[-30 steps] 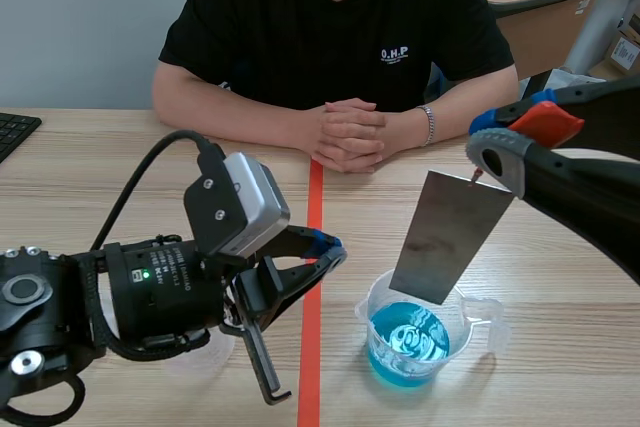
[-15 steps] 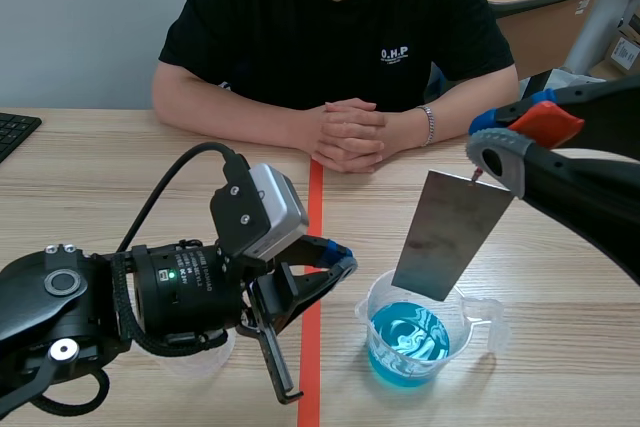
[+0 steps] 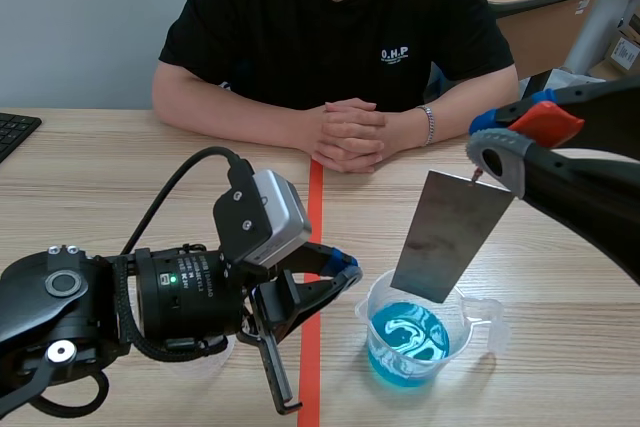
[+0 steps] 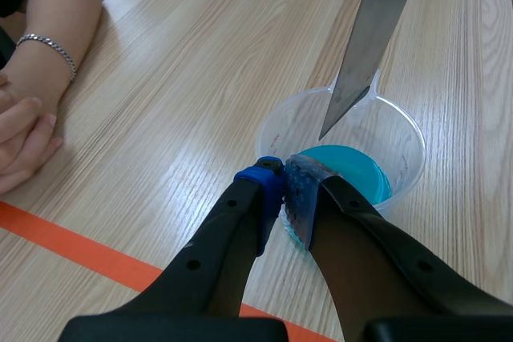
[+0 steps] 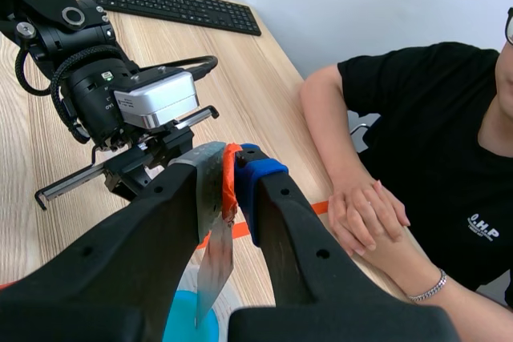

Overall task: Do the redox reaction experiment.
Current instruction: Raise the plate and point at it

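A clear plastic beaker (image 3: 412, 339) with blue liquid stands right of the orange tape line. Above it hangs a grey metal plate (image 3: 450, 235), tilted, its lower corner inside the beaker's rim and above the liquid. My right gripper (image 3: 497, 147) is shut on a red clip at the plate's top edge; in the right wrist view the plate (image 5: 213, 230) hangs down between the fingers of that gripper (image 5: 230, 172). My left gripper (image 3: 345, 269) is shut on nothing, its tips just at the beaker's (image 4: 345, 170) near rim. The left wrist view shows the left gripper (image 4: 282, 190) and the plate (image 4: 373, 38) ahead of it.
A person sits across the table with clasped hands (image 3: 350, 133) resting near the tape line (image 3: 314, 197). An empty clear cup (image 3: 200, 355) stands under my left arm. A black keyboard (image 3: 14, 132) lies at the far left edge.
My left gripper has moved right, up to the beaker's rim. The right arm and the plate have stayed where they were.
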